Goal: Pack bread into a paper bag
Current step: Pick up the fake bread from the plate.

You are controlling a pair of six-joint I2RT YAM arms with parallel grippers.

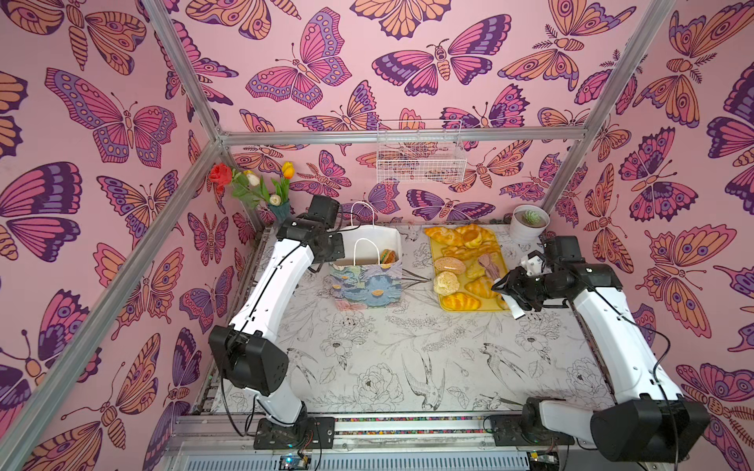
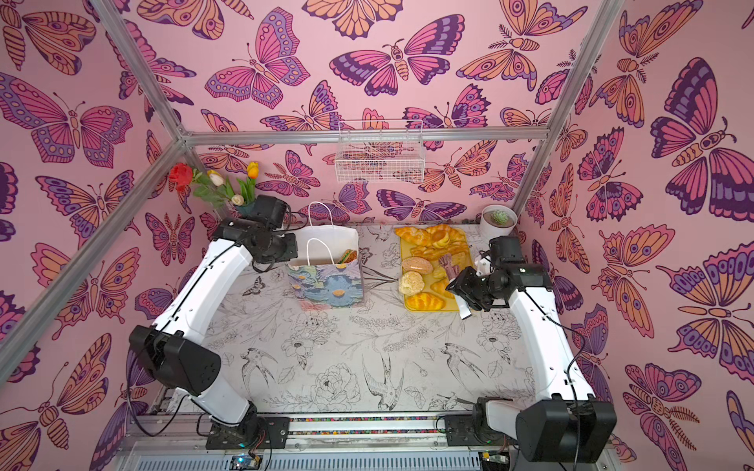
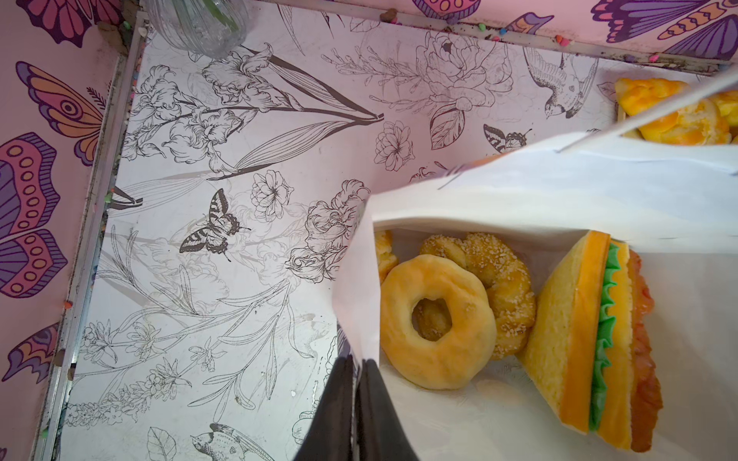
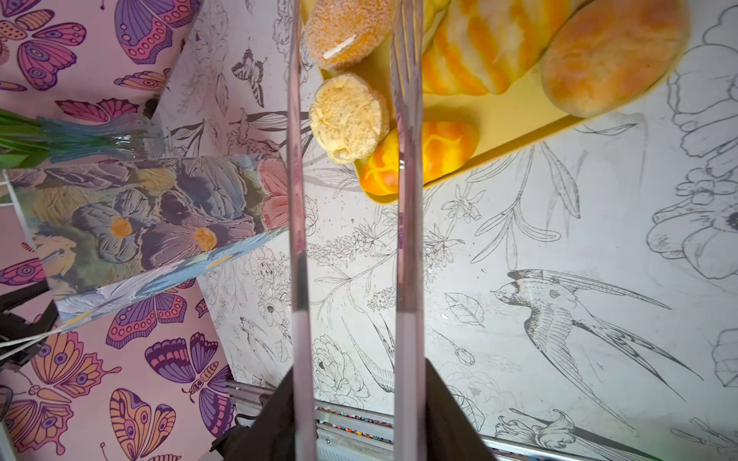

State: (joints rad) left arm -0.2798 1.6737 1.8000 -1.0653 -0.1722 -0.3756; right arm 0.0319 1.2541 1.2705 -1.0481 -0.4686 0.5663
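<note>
- The paper bag (image 1: 367, 285) stands upright and open on the surface (image 1: 387, 359), toward the back on the left side, with both cord handles raised.
- The left arm (image 1: 281, 277) reaches to the bag's left wall. In the left wrist view its dark jaws are pressed together on the white edge of that wall, one inside the bag and one outside.
- Some of the bread already lies inside the bag: a layered sandwich (image 3: 591, 339) leans on its edge against a wall, a plain ring (image 3: 437, 323) sits beside it, and a seeded twisted ring (image 3: 503, 279) lies partly under the plain one.
- The sandwich's top edge shows in both top views at the bag's right inner side.
- The rest of the bread (image 1: 465, 261) is piled on a yellow tray (image 4: 511, 107), right of the bag and apart from it.
- The right arm (image 1: 604, 322) holds its jaws over the tray's near right corner. In the right wrist view they stand apart with a pair of long tongs between them.
- Near those jaws on the tray are a crumbly round roll (image 4: 347, 115) and a striped loaf (image 4: 447, 143), touching each other.
</note>
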